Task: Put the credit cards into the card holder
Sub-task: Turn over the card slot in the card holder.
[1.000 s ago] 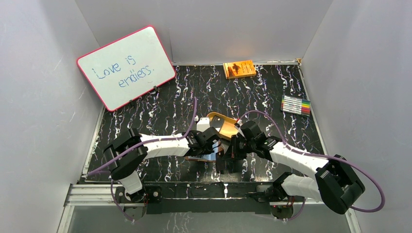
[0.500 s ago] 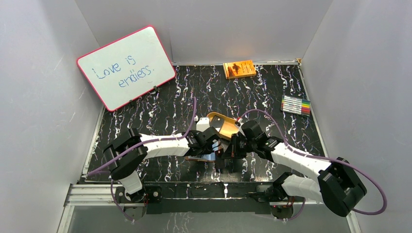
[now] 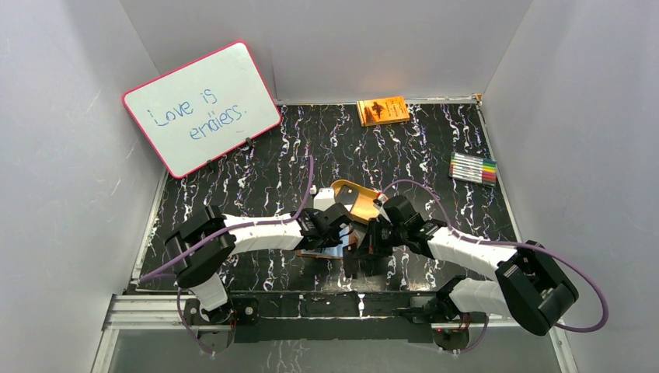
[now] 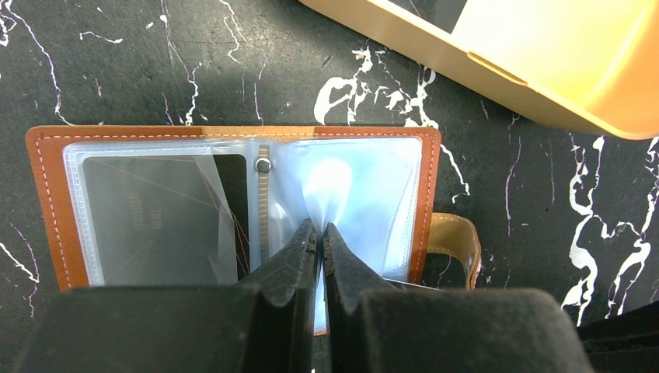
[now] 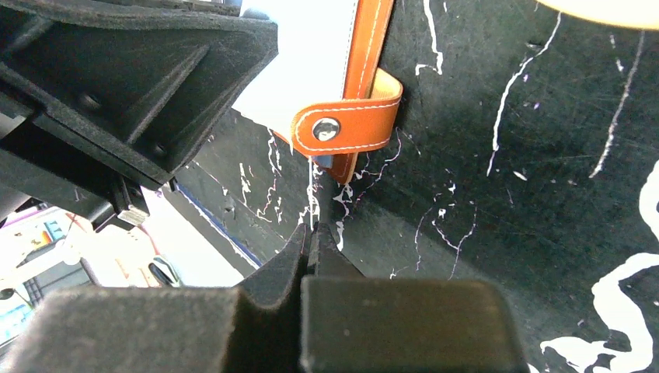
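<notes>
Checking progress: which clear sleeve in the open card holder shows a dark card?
The sleeve on the half without the strap; the strap-side sleeve, pinched by the left hand, shows only pale blue.

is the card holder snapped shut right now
No, the card holder lies open and flat, clear sleeves facing up, the left gripper pinching one sleeve.

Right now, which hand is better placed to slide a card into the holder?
Right, probably: the right hand grips a card edge-on beside the card holder; the left hand pinches its clear sleeve.
</notes>
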`<action>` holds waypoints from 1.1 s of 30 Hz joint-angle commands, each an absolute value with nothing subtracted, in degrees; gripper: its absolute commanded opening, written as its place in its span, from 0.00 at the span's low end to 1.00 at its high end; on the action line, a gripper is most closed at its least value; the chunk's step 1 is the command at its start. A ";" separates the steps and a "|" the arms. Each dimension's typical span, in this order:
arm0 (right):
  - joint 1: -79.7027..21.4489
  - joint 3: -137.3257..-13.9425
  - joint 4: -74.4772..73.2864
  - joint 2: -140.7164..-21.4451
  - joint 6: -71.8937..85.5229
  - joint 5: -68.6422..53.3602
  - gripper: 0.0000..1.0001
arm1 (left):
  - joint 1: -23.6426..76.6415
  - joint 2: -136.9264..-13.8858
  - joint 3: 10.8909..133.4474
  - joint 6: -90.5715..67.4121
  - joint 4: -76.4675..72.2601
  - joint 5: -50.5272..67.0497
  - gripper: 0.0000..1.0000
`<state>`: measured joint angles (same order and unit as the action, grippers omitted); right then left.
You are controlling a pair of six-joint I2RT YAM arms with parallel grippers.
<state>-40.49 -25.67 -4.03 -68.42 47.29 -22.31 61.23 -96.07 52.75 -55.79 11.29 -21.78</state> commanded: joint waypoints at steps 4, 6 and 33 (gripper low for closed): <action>-40.27 -25.46 2.92 -71.15 48.23 -25.21 0.00 | 60.82 -97.65 48.76 -54.76 24.44 -20.84 0.00; -40.22 -25.69 3.77 -72.18 48.42 -25.48 0.00 | 60.82 -97.52 48.94 -54.68 24.52 -20.75 0.00; -41.05 -29.38 10.63 -80.28 48.08 -30.51 0.00 | 60.64 -89.67 54.81 -52.34 29.19 -21.78 0.39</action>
